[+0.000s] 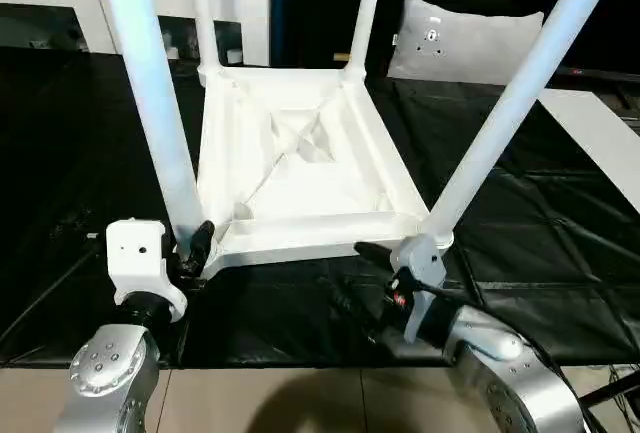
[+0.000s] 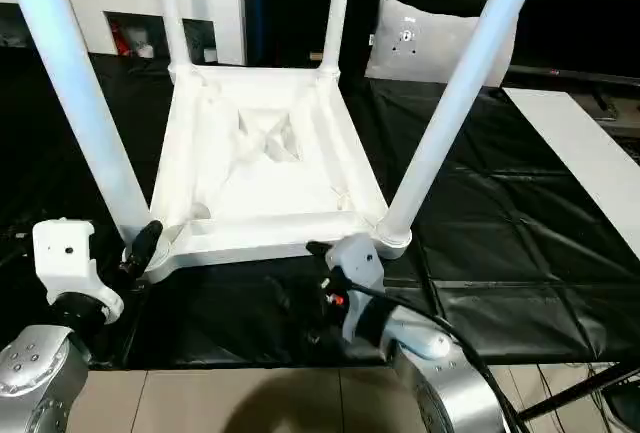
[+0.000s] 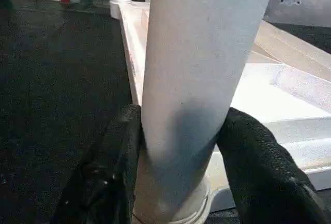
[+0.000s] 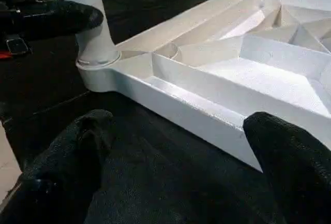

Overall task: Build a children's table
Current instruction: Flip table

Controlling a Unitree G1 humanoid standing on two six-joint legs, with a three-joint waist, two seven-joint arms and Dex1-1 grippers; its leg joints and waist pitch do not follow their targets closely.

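Tabletop [image 1: 300, 178] lies inverted at centre mat, four legs socketed upright. Flipping stage is judged (all legs seated). Left gripper [image 3: 178, 146] is clamped on the seven-o'clock leg [image 1: 150, 93]; right gripper [image 4: 176, 146] gapes by the rim. Lifting and tipping upright is called for.

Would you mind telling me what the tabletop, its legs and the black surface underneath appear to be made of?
The tabletop looks like moulded white plastic, matte: its underside shows cast ribs and rounded corner sockets. The legs seem to be the same smooth white plastic, with a faint sheen. The black surface looks like a thin sheet, slightly glossy, creased and seamed; plastic or coated fabric, I cannot tell which.
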